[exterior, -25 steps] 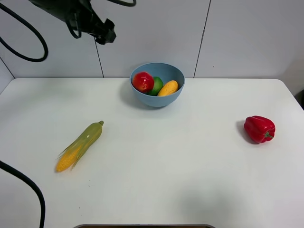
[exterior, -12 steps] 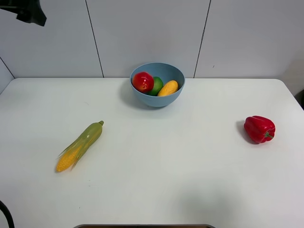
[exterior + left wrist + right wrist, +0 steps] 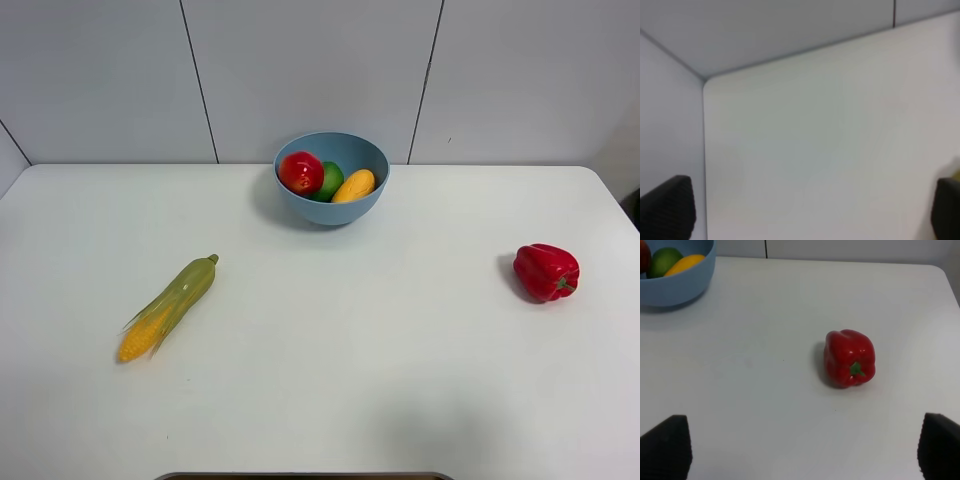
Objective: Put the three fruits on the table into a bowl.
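Observation:
The light-blue bowl (image 3: 345,210) stands at the back middle of the white table (image 3: 330,340). Inside it lie the red apple (image 3: 300,172), the green lime (image 3: 330,180) and the yellow-orange mango-like fruit (image 3: 354,185). Neither gripper shows in the exterior high view. My left gripper (image 3: 807,210) is open and empty above a bare rounded table corner (image 3: 712,85). My right gripper (image 3: 802,450) is open and empty. Its view shows the bowl (image 3: 677,290) with the lime (image 3: 664,260), mango (image 3: 686,263) and an edge of the apple (image 3: 643,255).
A green-husked corn cob (image 3: 168,305) lies on the left of the table. A glossy red bell pepper (image 3: 546,271) lies on the right, and it also shows in the right wrist view (image 3: 850,358), ahead of the right gripper. Grey wall panels stand behind the table.
The left arm, seen at the upper left a second ago, has drawn away up and left and is out of the exterior view now. The fruits, bowl, corn and pepper have not moved.

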Robot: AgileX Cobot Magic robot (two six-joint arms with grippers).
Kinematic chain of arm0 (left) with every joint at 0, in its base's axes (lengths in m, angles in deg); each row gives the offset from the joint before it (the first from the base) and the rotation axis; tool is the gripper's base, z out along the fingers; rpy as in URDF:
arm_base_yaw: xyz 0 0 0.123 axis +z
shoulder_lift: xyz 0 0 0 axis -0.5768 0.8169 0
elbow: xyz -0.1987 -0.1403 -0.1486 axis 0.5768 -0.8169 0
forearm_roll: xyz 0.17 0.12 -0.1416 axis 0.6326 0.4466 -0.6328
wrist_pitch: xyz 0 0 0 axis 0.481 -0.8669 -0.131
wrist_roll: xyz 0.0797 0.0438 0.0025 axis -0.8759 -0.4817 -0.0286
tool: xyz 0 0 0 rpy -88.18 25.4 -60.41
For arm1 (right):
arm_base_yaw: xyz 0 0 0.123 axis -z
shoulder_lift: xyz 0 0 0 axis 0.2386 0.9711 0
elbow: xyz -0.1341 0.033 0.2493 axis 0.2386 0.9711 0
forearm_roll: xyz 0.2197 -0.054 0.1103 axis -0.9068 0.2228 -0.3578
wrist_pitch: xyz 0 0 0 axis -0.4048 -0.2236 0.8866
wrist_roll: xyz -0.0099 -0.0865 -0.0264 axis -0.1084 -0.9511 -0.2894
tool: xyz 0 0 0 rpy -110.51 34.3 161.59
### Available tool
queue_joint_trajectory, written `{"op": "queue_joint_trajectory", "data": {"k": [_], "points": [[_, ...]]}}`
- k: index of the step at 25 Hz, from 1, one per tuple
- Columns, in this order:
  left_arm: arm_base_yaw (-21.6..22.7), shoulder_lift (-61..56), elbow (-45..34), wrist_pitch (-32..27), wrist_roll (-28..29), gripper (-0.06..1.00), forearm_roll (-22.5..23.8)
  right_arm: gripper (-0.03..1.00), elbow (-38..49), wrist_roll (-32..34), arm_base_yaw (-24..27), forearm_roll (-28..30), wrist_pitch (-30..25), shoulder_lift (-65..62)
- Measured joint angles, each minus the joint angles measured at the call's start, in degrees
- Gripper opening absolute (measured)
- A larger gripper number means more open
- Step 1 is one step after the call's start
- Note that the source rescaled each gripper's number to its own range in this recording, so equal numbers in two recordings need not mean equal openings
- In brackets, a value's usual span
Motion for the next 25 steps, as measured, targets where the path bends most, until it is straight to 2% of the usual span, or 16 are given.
{"op": "queue_joint_trajectory", "data": {"k": [5, 18, 25], "points": [[0.27, -9.40, -6.77, -4.91, 1.43, 0.98, 0.00, 0.94, 0.00, 0.00, 0.00, 0.00, 0.00, 0.00], [0.27, -39.60, -26.66, -6.47, 5.34, 0.98, -0.33, 0.94, 0.00, 0.00, 0.00, 0.00, 0.00, 0.00], [0.27, -53.11, -39.41, -6.02, 8.05, 0.98, -5.97, 0.94, 0.00, 0.00, 0.00, 0.00, 0.00, 0.00]]}}
